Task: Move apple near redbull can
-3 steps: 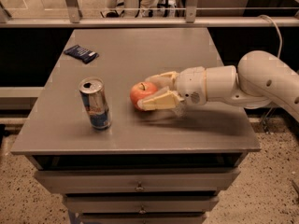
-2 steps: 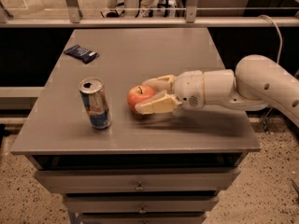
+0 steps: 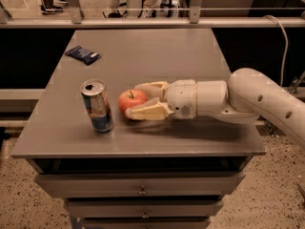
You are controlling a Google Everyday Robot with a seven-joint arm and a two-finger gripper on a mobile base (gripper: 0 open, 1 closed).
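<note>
The red-orange apple point(image 3: 131, 100) sits low over the grey table point(image 3: 143, 51), just right of the redbull can point(image 3: 97, 106). The can stands upright near the table's front left, silver and blue with an open pull-tab top. My gripper point(image 3: 142, 100) reaches in from the right on a white arm and is opening around the apple, one cream finger point(image 3: 151, 86) behind it and one point(image 3: 147, 112) in front. A small gap shows between apple and can.
A flat dark blue snack packet point(image 3: 83, 54) lies at the table's back left. The table's front edge is close below the can. Drawers point(image 3: 142, 190) sit under the tabletop. A rail and people's legs stand behind the table.
My gripper has carried the apple to the left, closer to the can. The can and packet have not moved.
</note>
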